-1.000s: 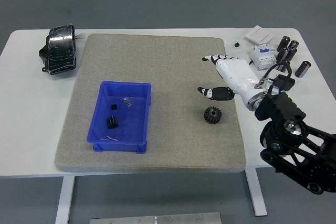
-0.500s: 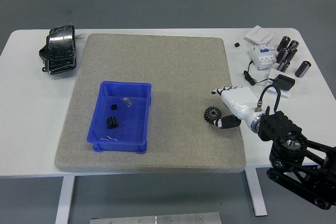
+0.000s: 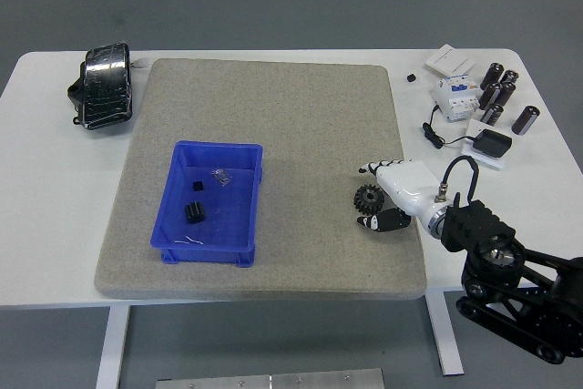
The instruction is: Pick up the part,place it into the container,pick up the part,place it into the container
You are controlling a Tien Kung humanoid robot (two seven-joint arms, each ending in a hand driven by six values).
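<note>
Grey matting covers our counter (image 3: 36, 225). Our right hand (image 3: 387, 198) has dropped from the far side and now closes around the gear (image 3: 368, 198); the blue bin (image 3: 178, 179) awaits it.

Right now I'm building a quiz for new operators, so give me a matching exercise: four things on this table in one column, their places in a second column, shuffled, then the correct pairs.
Things:
1. black gear
2. blue bin
3. black wrapped bundle
4. dark cylinders

Places:
A. far left corner of the white table
B. far right of the table, off the mat
C. right part of the grey mat, at the right hand
D. left half of the mat

Pairs: 1-C, 2-D, 3-A, 4-B
</note>
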